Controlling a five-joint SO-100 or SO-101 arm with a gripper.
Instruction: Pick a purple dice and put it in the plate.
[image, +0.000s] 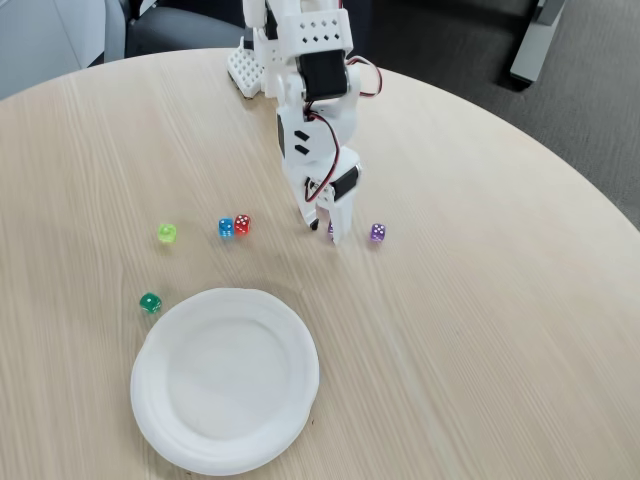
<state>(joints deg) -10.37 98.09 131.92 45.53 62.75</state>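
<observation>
My white gripper reaches down to the table just behind the plate, its fingertips touching or nearly touching the wood. A sliver of a purple dice shows at the inner edge of the right finger, with the rest hidden behind it. A narrow strip of table shows between that dice and the left finger, so the jaws stand slightly apart. Another purple die lies free a little to the right. The white plate sits at the near left with nothing in it.
Left of the gripper, a red die and a blue die lie side by side. A lime die is further left, and a green die lies by the plate's rim. The arm's base stands at the far table edge.
</observation>
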